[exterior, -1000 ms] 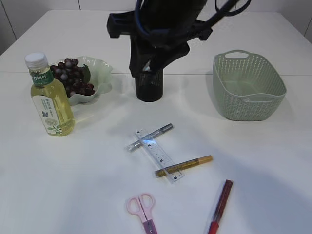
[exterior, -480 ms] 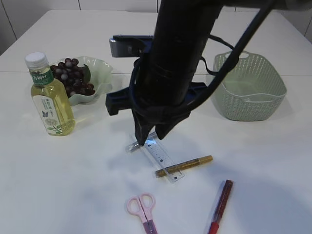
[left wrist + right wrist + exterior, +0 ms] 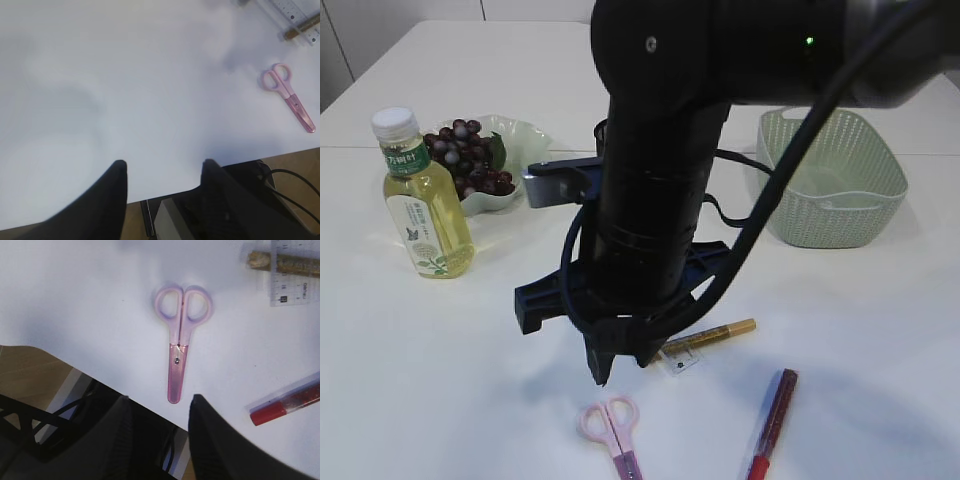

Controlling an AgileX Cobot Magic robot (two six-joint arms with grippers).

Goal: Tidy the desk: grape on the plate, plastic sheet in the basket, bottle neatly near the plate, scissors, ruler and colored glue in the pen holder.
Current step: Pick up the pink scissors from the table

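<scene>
1. Far left of the desk: bottle stands upright just beside the plate, grapes already heaped on the plate. That part looks done.
2. Left gripper: jaws spread, nothing between them, over bare table near the desk edge. In its wrist view the scissors lie well off to the right.
3. Centre: right gripper hangs just above and behind the scissors in the exterior view, its arm hiding the pen holder. Jaws spread about halfway, empty.
4. Key relation: in the right wrist view the scissors lie flat, long axis pointing straight toward the jaw gap, handle loops far, blade tip nearest, stopping just short of the fingers. Right arm is clearly the nearer one.
5. My read: the next move is a short reach forward and down so the fingers straddle the blades across their narrow width.
6. Right of that: ruler over a gold glue pen, red glue pen near the desk edge, basket far right. All still to sort.
</scene>
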